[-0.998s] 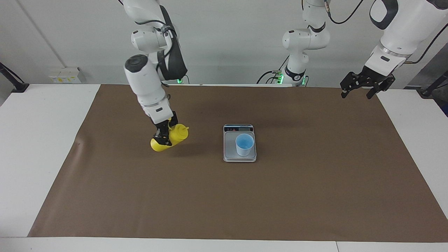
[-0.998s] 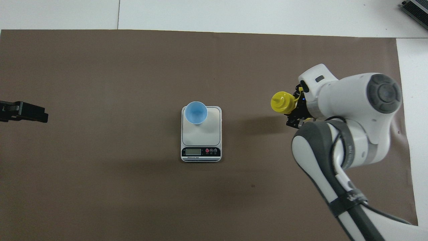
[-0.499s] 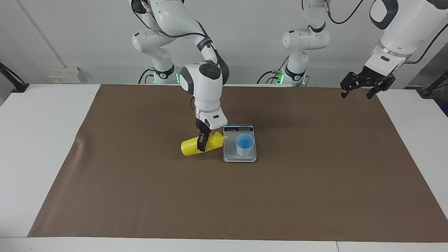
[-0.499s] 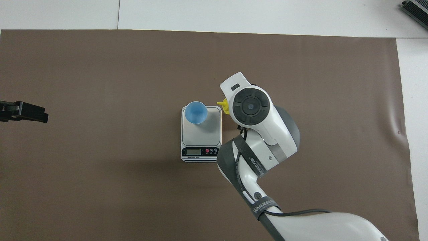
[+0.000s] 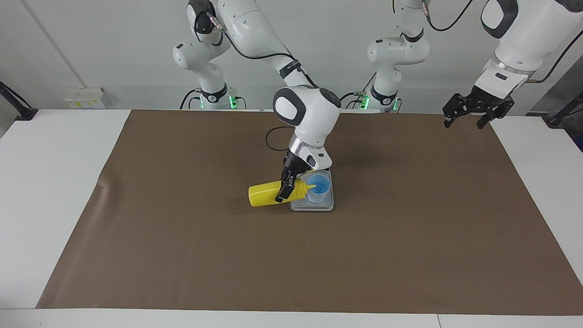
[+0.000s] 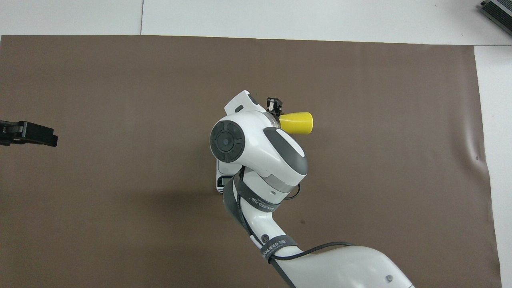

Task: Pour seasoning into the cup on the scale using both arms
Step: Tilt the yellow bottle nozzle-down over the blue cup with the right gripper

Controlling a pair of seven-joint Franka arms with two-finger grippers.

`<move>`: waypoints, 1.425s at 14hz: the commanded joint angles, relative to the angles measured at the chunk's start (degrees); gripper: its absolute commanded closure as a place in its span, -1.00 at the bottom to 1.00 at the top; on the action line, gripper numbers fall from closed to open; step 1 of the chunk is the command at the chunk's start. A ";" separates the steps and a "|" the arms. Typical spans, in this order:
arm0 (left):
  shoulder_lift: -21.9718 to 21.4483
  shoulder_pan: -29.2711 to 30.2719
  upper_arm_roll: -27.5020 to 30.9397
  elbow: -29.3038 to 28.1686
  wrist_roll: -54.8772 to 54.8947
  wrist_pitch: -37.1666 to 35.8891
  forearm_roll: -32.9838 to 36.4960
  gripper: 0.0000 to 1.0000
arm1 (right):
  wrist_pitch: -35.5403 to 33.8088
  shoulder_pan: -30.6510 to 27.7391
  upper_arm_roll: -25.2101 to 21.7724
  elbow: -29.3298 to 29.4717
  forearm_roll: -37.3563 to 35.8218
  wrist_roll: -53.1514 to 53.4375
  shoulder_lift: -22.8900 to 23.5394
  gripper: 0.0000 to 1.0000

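Note:
The yellow seasoning bottle is tipped almost level, held above the mat beside the scale. Its nozzle points into the mouth of the light-blue cup, which stands on the scale. My right gripper is shut on the bottle just below its nozzle. In the overhead view only the bottle's base and a corner of the scale show; the right arm hides the cup. My left gripper hangs open and holds nothing over the middle of the mat's edge at the left arm's end, where it waits.
A brown mat covers most of the white table. A socket box sits by the wall at the right arm's end. A grey device lies at the table's corner farthest from the robots.
My right arm carried the bottle from the right arm's side of the mat to the scale and tipped it to nearly level, nozzle at the cup. The left arm has not moved.

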 commanded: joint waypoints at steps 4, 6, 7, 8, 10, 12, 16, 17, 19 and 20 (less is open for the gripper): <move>-0.79 0.43 -0.05 -0.45 0.83 -0.65 -0.11 -1.00 | -2.33 4.06 0.03 -3.17 -11.87 0.10 -2.92 1.00; -0.79 0.43 -0.05 -0.54 0.83 -0.65 -0.11 -1.00 | -3.56 5.91 0.03 -5.80 -18.80 0.10 -4.50 1.00; -0.88 0.43 -0.05 -0.45 0.83 -0.65 -0.11 -1.00 | -4.35 6.61 0.03 -7.12 -21.53 0.10 -5.38 1.00; -0.88 0.43 -0.14 -0.45 0.83 -0.65 -0.11 -1.00 | -5.23 7.23 0.03 -8.18 -24.34 0.10 -6.00 1.00; -0.79 0.43 -0.05 -0.45 0.83 -0.65 -0.11 -1.00 | -4.89 7.76 0.03 -10.73 -28.92 0.10 -7.14 1.00; -0.79 0.43 -0.05 -0.45 0.83 -0.65 -0.11 -1.00 | -5.50 9.16 0.03 -10.92 -33.14 0.18 -6.54 1.00; -0.88 0.43 -0.05 -0.54 0.83 -0.65 -0.11 -1.00 | -8.83 9.34 0.03 -10.31 -39.82 0.27 -6.36 1.00; -0.88 0.43 -0.05 -0.45 0.83 -0.65 -0.11 -1.00 | -9.71 9.43 0.03 -10.21 -41.32 0.18 -6.36 1.00; -0.88 0.43 -0.05 -0.45 0.83 -0.65 -0.11 -1.00 | -10.16 9.43 0.03 -10.48 -42.47 0.18 -6.53 1.00; -0.79 0.43 -0.14 -0.45 0.83 -0.65 -0.11 -1.00 | -10.24 9.34 0.03 -10.30 -43.95 0.27 -6.45 1.00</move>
